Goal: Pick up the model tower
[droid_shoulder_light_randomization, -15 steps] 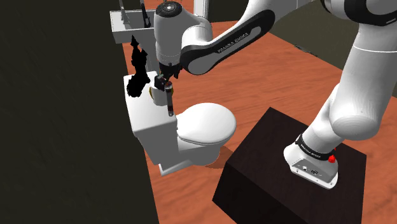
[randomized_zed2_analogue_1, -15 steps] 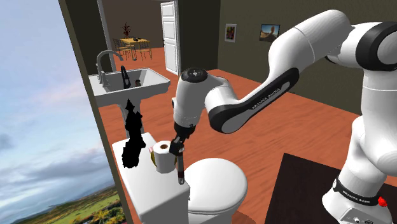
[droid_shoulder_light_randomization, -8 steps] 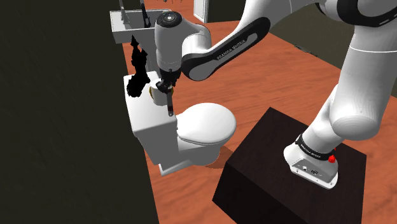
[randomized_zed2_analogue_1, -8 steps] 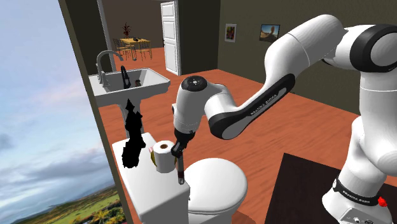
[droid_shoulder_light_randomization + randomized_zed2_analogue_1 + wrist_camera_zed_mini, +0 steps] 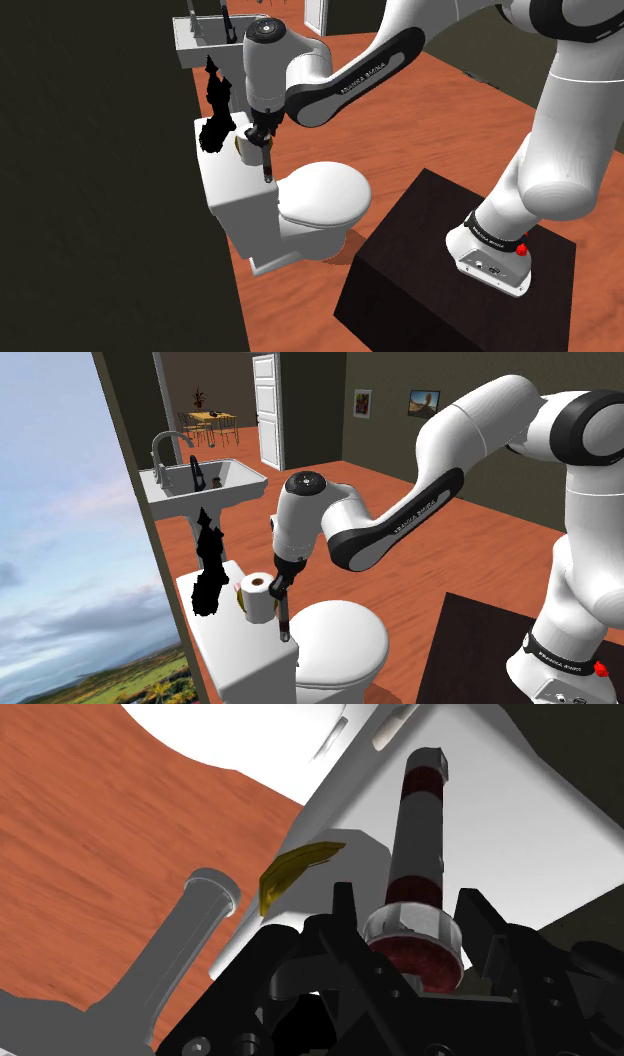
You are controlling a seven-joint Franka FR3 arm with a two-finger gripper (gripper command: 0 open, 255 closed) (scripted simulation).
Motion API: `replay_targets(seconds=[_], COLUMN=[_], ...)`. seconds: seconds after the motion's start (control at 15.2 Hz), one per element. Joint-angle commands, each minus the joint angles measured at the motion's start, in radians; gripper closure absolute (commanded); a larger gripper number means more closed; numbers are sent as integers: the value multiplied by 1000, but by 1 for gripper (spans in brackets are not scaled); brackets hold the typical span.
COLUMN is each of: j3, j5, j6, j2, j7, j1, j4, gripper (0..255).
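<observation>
- Grasp not yet done: gripper open around tower [image 5: 418, 834] at its wide end.
- Resting tip-down at front edge of tank [image 5: 235, 185], just beside roll [image 5: 258, 597].
- Left, by my read: close gripper, lift straight up, clear of roll.
- Also on tank: jagged black shape [image 5: 210, 567].
- Bathroom: white toilet [image 5: 320, 195], sink [image 5: 215, 482] beyond, red-brown wood floor [image 5: 420, 110]; sky past the wall at second exterior view's left.

Light is falling evenly and flat; the near wall [image 5: 90, 200] is rendering dim, the toilet lid [image 5: 325, 190] perhaps glaring slightly.
</observation>
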Motion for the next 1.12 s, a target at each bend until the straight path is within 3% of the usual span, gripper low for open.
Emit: replay_targets(seconds=[0.0, 1.06], j3=[2, 28], j5=[8, 94], j6=[-10, -153], j2=[-7, -90], j7=[-8, -101], j1=[-2, -14], j4=[3, 83], gripper=[255, 255])
